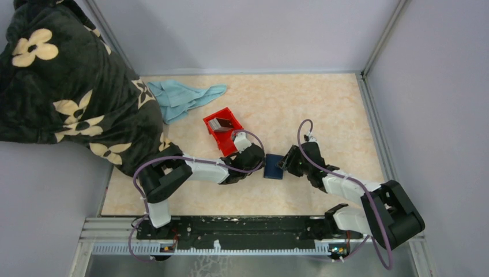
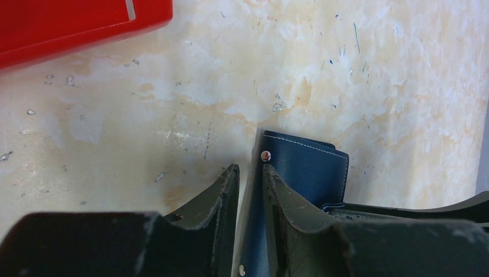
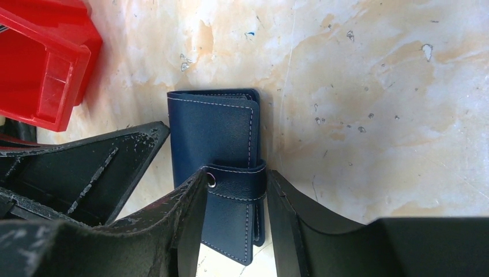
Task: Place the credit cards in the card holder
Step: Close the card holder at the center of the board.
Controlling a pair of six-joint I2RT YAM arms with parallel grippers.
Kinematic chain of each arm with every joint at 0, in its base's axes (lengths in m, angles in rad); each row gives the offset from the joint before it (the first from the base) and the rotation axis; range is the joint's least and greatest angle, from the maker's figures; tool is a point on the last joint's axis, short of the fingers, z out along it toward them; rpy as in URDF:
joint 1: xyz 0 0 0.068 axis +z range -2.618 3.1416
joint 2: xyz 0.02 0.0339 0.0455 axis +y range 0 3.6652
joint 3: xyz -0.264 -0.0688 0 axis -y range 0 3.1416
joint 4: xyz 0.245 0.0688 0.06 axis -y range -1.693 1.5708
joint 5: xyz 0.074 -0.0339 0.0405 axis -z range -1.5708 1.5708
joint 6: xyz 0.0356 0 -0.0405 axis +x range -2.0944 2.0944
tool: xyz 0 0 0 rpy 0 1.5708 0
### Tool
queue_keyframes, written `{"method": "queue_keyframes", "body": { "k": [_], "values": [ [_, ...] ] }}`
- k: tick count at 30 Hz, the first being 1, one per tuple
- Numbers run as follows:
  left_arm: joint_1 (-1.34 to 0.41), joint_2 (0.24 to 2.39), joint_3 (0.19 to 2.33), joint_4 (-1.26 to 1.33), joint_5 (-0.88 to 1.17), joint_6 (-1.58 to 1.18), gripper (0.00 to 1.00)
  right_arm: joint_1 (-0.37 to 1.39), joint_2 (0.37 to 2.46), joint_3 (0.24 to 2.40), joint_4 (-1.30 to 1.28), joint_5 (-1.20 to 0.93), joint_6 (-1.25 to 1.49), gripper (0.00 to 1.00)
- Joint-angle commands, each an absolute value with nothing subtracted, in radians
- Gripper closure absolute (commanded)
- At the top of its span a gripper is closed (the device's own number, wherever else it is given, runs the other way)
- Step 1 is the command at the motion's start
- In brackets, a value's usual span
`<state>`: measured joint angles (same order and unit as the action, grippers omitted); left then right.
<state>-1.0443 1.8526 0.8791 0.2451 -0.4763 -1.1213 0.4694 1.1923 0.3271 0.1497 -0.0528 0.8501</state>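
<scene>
While both arms are leaning in toward the middle, the tan table [image 1: 323,104] is holding everything. A big dark flowered blanket [image 1: 69,86] is hanging over the far left corner. A light blue cloth [image 1: 181,95] is lying crumpled beside it. A red bin [image 1: 214,136] is sitting near the middle, and the credit cards [image 1: 222,122] are lying inside it. Just in front of the bin, a bit to the right, the card holder [image 1: 273,167] is sitting on the table. Its long side is running from near to far, and its strap is wrapping across it. The left gripper [image 2: 249,173] is pinching a thin edge of it between fingers that are nearly together. The right gripper [image 3: 236,176] is squeezing it from the other side, with one finger on each side of the strap.
</scene>
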Motion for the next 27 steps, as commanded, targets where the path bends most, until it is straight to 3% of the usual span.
{"method": "queue_keyframes", "body": {
  "k": [1,27],
  "values": [
    [-1.043,1.947,0.816,0.037,-0.402,-1.095,0.69,0.479,1.211,0.316,0.116,-0.035,0.840,0.57],
    [-1.043,1.952,0.821,0.030,-0.406,-1.101,0.69,0.491,1.163,0.269,0.137,-0.060,0.848,0.60]
  ]
}}
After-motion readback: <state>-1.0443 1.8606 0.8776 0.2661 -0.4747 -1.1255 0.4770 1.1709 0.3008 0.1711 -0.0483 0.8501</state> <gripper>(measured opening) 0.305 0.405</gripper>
